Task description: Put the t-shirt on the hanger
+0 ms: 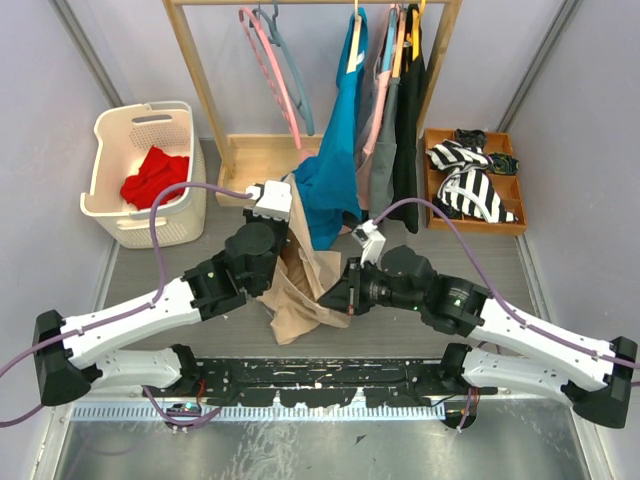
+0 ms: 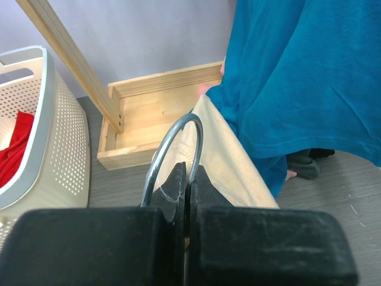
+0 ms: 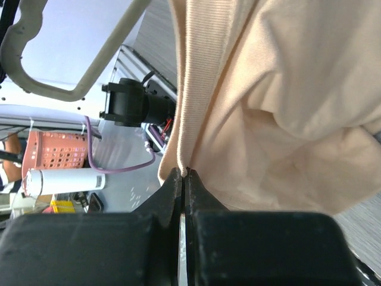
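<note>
— Where is the plain beige cloth t-shirt (image 1: 300,290)?
— At the centre of the overhead view. It hangs in crumpled folds between the two arms, just in front of the teal-blue garment (image 1: 335,150) on the wooden rack (image 1: 197,80).
— And the left pincer (image 2: 189,174)?
— Closed, with its fingers pressed together at the lower middle of its wrist view. The hook of the thin pale grey plastic hanger (image 2: 161,150) arches right above the fingertips. One end runs into them, so it appears to grip the hanger there. Beige cloth spreads just behind the hook and to its right.
— The right pincer (image 3: 184,174)?
— Also closed, pinching a ribbed edge of the t-shirt at the lower centre of its view. The cloth rises from the tips and fills the upper right of the frame.
— How do the two sit?
— Seen from overhead, the left one holds the top of the shirt, above centre. The right one meets the cloth lower down, from the right.
</note>
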You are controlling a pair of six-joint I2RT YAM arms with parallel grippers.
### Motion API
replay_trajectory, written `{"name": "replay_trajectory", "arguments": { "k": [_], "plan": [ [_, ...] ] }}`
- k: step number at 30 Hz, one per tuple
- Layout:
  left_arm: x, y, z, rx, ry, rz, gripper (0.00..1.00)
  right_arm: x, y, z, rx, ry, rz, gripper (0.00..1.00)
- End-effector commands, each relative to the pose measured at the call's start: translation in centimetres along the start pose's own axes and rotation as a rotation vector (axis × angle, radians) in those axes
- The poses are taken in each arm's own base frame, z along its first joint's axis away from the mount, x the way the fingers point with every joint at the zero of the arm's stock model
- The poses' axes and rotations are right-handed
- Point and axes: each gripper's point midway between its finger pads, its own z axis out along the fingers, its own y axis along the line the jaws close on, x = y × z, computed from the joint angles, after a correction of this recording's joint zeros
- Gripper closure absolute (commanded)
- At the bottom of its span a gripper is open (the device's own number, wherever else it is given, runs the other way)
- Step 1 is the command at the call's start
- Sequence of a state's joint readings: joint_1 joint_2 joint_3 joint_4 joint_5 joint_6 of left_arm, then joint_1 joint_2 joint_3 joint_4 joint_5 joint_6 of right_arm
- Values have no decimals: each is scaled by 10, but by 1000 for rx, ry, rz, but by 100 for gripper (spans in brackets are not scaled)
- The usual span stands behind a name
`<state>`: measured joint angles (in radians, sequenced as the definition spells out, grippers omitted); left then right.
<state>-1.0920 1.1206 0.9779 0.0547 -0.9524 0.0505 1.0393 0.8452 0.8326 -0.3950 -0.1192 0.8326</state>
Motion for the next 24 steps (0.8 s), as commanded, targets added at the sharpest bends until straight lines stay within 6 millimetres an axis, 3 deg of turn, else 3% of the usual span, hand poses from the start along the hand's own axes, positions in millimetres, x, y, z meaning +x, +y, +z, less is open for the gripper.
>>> {"name": "replay_trajectory", "arguments": {
  "k": [1, 6, 11, 14, 19, 22, 24],
  "plan": [
    [-20, 6, 7, -93, -54, -166, 100, 4, 39, 13, -139, 12, -10, 99],
    [-9, 0, 12, -126, -18, -163, 100, 25, 58, 25, -186, 65, -40, 99],
    [7, -2, 16, -157, 15, -151, 100, 42, 58, 27, -203, 83, -34, 99],
    [21, -10, 18, -141, 36, -156, 100, 48, 46, 28, -177, 83, -23, 99],
    [39, -19, 17, -97, 87, -149, 100, 59, 9, 31, -45, 84, -25, 97],
    [49, -17, 9, -71, 127, -148, 100, 62, 0, 30, -8, 95, -41, 59],
    [55, -11, 1, -62, 153, -151, 100, 54, 1, 24, 15, 76, -63, 44]
  ]
}}
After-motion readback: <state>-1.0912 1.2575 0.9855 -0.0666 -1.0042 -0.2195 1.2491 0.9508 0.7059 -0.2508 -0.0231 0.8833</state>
